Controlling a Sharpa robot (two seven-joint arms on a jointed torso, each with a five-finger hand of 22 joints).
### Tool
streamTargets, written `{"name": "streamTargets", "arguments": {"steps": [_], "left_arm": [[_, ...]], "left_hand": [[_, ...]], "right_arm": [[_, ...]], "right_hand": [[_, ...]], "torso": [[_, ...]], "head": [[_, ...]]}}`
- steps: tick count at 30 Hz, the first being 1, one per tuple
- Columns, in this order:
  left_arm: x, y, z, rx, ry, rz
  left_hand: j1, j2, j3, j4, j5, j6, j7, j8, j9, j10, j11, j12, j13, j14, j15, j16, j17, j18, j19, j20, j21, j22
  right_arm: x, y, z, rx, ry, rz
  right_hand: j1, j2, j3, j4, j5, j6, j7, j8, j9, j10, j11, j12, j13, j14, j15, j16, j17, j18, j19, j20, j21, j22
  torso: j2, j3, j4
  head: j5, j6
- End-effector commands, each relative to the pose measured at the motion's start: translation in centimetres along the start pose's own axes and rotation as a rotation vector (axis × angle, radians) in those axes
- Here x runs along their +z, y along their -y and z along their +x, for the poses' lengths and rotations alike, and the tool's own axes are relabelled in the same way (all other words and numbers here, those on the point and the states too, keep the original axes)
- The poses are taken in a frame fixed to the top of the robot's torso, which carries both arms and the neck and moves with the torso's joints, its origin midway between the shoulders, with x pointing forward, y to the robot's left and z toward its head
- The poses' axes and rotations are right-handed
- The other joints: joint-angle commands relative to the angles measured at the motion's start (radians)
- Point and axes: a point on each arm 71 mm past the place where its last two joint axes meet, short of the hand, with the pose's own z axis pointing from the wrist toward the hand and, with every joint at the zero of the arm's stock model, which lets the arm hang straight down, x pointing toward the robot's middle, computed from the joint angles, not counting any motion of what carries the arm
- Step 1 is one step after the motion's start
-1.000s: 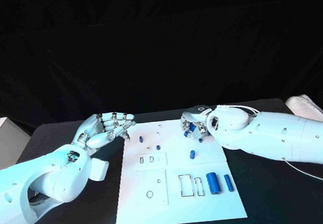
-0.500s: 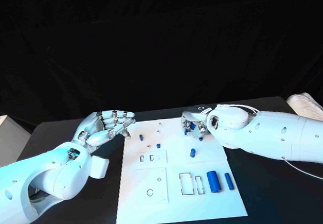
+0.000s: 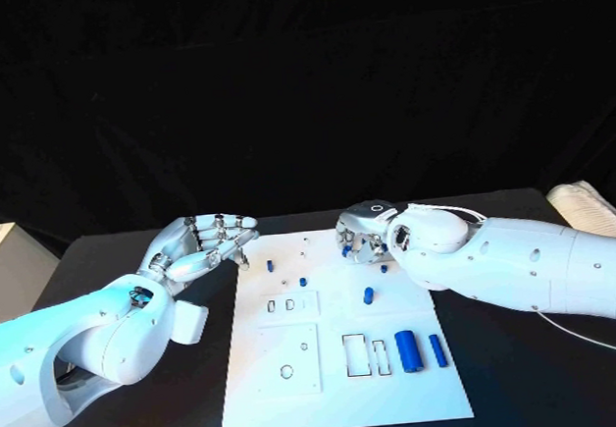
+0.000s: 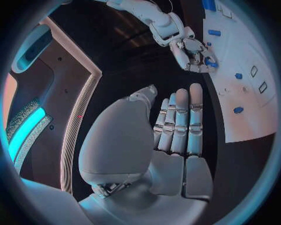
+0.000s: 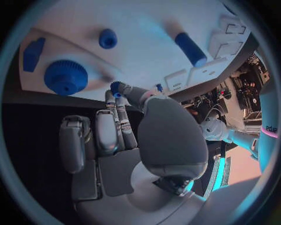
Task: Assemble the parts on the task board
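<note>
Over the far right corner of the task board [image 3: 340,369], the right hand [image 3: 363,236] hangs with its fingers curled down, and the right wrist view shows a small blue part [image 5: 116,88] pinched at its fingertips, so this hand holds a piece. To seat it well, I judge the hand should come straight down over the chosen socket, keep the piece upright, and let go only once it sits flush; the blue gear [image 5: 65,77] and the small round peg [image 5: 107,38] lie close by and should not be nudged. Beside the board's far left corner, the left hand [image 3: 200,244] hovers with fingers apart and nothing in them; it could steady the plate's edge if the board shifts. The board itself is a white plate lying flat on the black table [image 3: 545,354], with several outlined recesses, a few short blue pegs standing near its far end, and two blue cylinders [image 3: 406,348] lying side by side near its right edge. Most recesses look unfilled, so the assembly seems early.
</note>
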Motion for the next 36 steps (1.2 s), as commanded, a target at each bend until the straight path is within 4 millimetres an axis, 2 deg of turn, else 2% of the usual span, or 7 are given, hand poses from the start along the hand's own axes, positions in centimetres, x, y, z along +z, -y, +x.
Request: {"name": "streamTargets", "arguments": {"steps": [1, 4, 10, 14, 26, 33, 36], "left_arm": [[0.1, 0.2, 0.1, -0.003, -0.008, 0.008], [0.1, 0.2, 0.0, -0.003, -0.006, 0.008], [0.3, 0.3, 0.0, -0.003, -0.007, 0.012], [0.4, 0.4, 0.2, -0.004, -0.01, 0.014], [0.7, 0.6, 0.5, -0.006, -0.018, 0.019], [0.8, 0.9, 0.4, -0.002, -0.018, 0.025], [0.8, 1.1, 0.4, -0.001, -0.018, 0.027]], "left_hand": [[-0.007, -0.003, 0.008, 0.0, -0.004, -0.006, -0.002, 0.005, 0.001, -0.007, -0.002, -0.003, 0.001, -0.006, 0.002, -0.006, -0.001, 0.012, -0.006, 0.0, 0.003, 0.001], [-0.007, -0.003, 0.008, 0.0, -0.004, -0.006, -0.002, 0.005, 0.001, -0.007, -0.002, -0.003, 0.001, -0.006, 0.002, -0.006, -0.001, 0.012, -0.006, 0.0, 0.003, 0.001], [-0.007, -0.003, 0.008, 0.0, -0.004, -0.006, -0.002, 0.005, 0.001, -0.007, -0.002, -0.003, 0.001, -0.006, 0.002, -0.006, -0.001, 0.012, -0.006, 0.0, 0.003, 0.001], [-0.006, -0.002, 0.01, -0.001, -0.005, -0.007, -0.002, 0.005, 0.002, -0.007, -0.002, -0.002, 0.002, -0.006, 0.002, -0.007, -0.001, 0.012, -0.008, 0.0, 0.006, 0.003], [-0.006, -0.002, 0.01, -0.001, -0.005, -0.007, -0.002, 0.005, 0.002, -0.007, -0.002, -0.002, 0.002, -0.006, 0.002, -0.007, -0.001, 0.012, -0.008, 0.0, 0.006, 0.003], [-0.006, -0.002, 0.01, -0.001, -0.005, -0.007, -0.002, 0.005, 0.002, -0.007, -0.002, -0.002, 0.002, -0.006, 0.002, -0.007, -0.001, 0.012, -0.008, 0.0, 0.006, 0.003], [-0.006, -0.002, 0.01, -0.001, -0.005, -0.007, -0.002, 0.005, 0.002, -0.007, -0.002, -0.002, 0.002, -0.006, 0.002, -0.007, -0.001, 0.012, -0.008, 0.0, 0.006, 0.003]], "right_arm": [[0.5, -0.6, -0.7, -0.007, 0.072, 0.0], [1.3, -1.3, -1.1, -0.006, 0.098, -0.005], [2.6, -2.2, -1.6, -0.007, 0.136, -0.007], [3.3, -2.8, -1.6, -0.007, 0.146, -0.01], [4.6, -3.7, -1.8, -0.001, 0.193, -0.004], [5.0, -3.8, -1.8, 0.01, 0.197, -0.002], [5.1, -3.8, -1.7, 0.012, 0.197, 0.001]], "right_hand": [[0.007, 0.006, 0.002, -0.003, 0.006, 0.005, 0.0, 0.005, 0.001, 0.02, -0.014, 0.005, 0.009, 0.031, -0.007, 0.006, 0.001, -0.017, 0.018, -0.002, 0.006, 0.109], [0.007, 0.005, 0.002, -0.005, 0.006, 0.004, 0.001, 0.005, 0.002, 0.019, -0.013, 0.004, 0.009, 0.031, -0.007, 0.007, 0.001, -0.017, 0.018, -0.002, 0.006, 0.109], [0.006, 0.004, 0.003, -0.006, 0.008, 0.001, 0.002, 0.005, 0.003, 0.017, -0.012, 0.001, 0.009, 0.031, -0.006, 0.008, 0.001, -0.017, 0.018, -0.002, 0.007, 0.11], [0.006, 0.002, 0.004, -0.007, 0.01, 0.0, 0.003, 0.005, 0.004, 0.017, -0.012, 0.001, 0.009, 0.032, -0.005, 0.01, 0.004, -0.017, 0.018, -0.002, 0.007, 0.111], [0.002, 0.0, 0.005, -0.008, 0.014, -0.003, 0.005, 0.005, 0.006, 0.015, -0.01, -0.001, 0.009, 0.032, -0.004, 0.014, 0.007, -0.018, 0.019, -0.001, 0.009, 0.113], [-0.001, -0.001, 0.004, -0.007, 0.015, -0.004, 0.006, 0.005, 0.007, 0.014, -0.009, -0.002, 0.009, 0.033, -0.003, 0.015, 0.009, -0.018, 0.02, -0.001, 0.01, 0.114], [-0.002, -0.002, 0.004, -0.007, 0.015, -0.004, 0.006, 0.005, 0.008, 0.014, -0.008, -0.002, 0.009, 0.033, -0.003, 0.015, 0.008, -0.018, 0.019, 0.0, 0.009, 0.114]], "torso": [[0.002, -0.0004, 0.0021], [0.005, 0.0018, 0.0027], [0.007, 0.0006, 0.0045], [0.01, 0.0015, 0.0053], [0.024, -0.0025, 0.0198], [0.03, -0.0042, 0.0239], [0.033, -0.0038, 0.0259]], "head": [[0.0, 0.005], [0.001, 0.008], [0.001, 0.007], [0.003, 0.006], [0.001, 0.009], [0.006, 0.01], [0.006, 0.01]]}}
